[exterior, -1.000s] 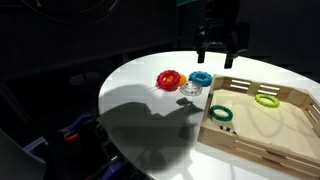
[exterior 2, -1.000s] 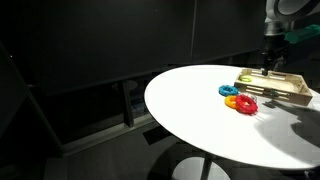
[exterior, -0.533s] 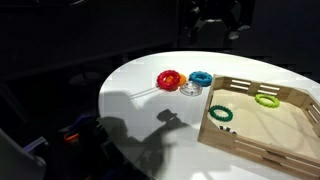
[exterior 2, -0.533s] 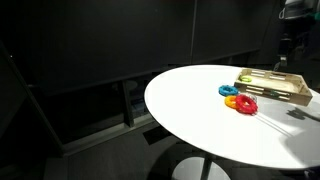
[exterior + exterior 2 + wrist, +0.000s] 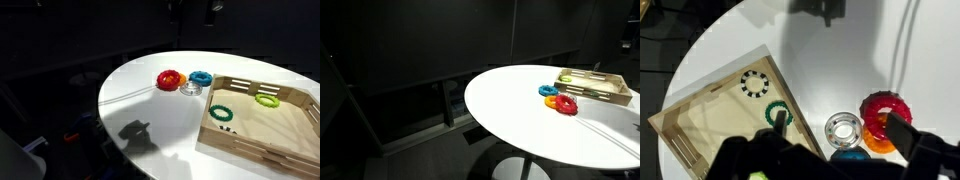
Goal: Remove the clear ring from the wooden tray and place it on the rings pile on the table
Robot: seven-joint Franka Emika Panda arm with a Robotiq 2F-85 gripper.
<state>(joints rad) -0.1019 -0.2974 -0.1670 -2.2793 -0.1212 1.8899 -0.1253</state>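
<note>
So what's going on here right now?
Nothing is being held. The pincer hangs high over the table, looking open and empty. The clear ring lies on the table, out of the tray, right beside the red ring and blue ring. A dark green ring and a lime ring lie in the tray.

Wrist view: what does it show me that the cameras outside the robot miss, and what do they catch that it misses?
Only the wrist view plainly shows the gripper, its dark fingers spread along the bottom edge. Only an exterior view shows the whole wooden tray and the foot under the table. Shared with an exterior view: the clear ring on the table beside the red ring and blue ring, the dark green ring in the tray.
</note>
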